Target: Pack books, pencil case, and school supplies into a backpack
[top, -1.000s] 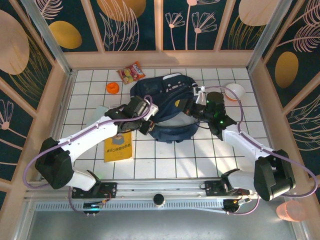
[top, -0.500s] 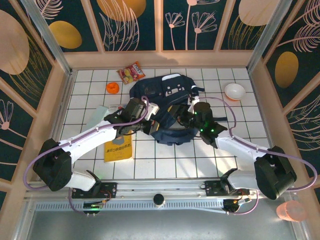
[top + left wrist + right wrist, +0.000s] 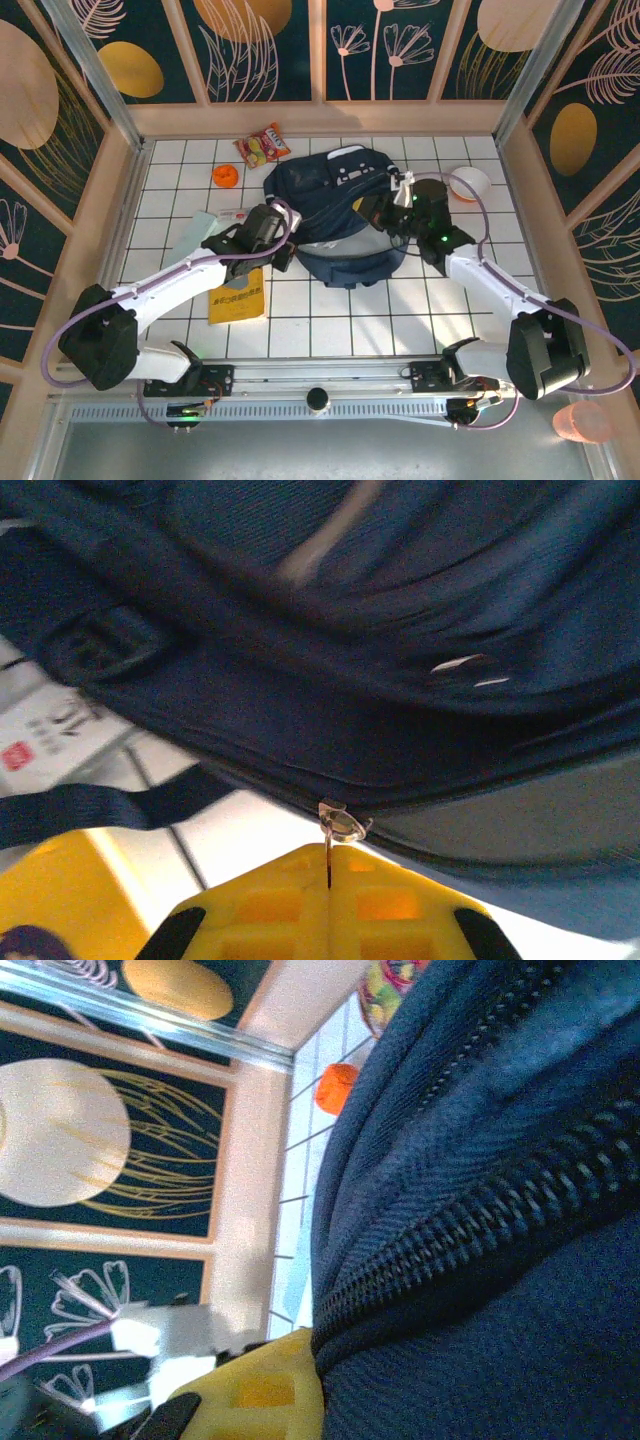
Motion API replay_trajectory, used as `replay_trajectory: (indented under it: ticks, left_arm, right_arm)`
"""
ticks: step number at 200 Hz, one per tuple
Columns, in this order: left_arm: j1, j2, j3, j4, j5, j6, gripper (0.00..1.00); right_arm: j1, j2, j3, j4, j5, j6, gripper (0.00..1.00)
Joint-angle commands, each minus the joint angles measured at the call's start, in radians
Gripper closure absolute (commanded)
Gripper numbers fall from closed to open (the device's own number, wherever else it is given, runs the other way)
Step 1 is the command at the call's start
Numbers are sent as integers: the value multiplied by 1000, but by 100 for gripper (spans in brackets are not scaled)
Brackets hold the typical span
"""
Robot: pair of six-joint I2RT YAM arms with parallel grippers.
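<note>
Lowest in the top view, the yellow book (image 3: 237,296) lies flat on the tiled table (image 3: 330,320), its long axis running up the frame, with the left arm crossing its upper end. Just above it, the left gripper (image 3: 329,860) is pinched shut on the metal zip pull (image 3: 341,825) at the lower left edge of the backpack (image 3: 335,215). The backpack sits mid-frame, its long axis running bottom to top and its white-patched end towards the far wall. The right gripper (image 3: 370,212) is clamped on fabric beside the zip teeth at its right side. A pale bluish-white piece (image 3: 203,224) lies to the left. Farther off are a round orange object (image 3: 225,175), a snack packet (image 3: 263,146) and a white bowl (image 3: 470,183).
</note>
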Motion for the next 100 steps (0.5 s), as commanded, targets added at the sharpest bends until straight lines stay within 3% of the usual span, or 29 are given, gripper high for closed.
replay_trajectory:
  ticks: [1,65,100]
  left_arm:
    - [54,7,-29,110,-130,12,100]
    - [200,196,32,340,-217,57,100]
    - [207,298,143,374,-257,62,97]
  right_arm:
    - [-37,-36,125,-6,-189,-82,100]
    - [-135,-33,235,-6,-289,-29,100]
    - [-150,12,231,41,-276,-6,100]
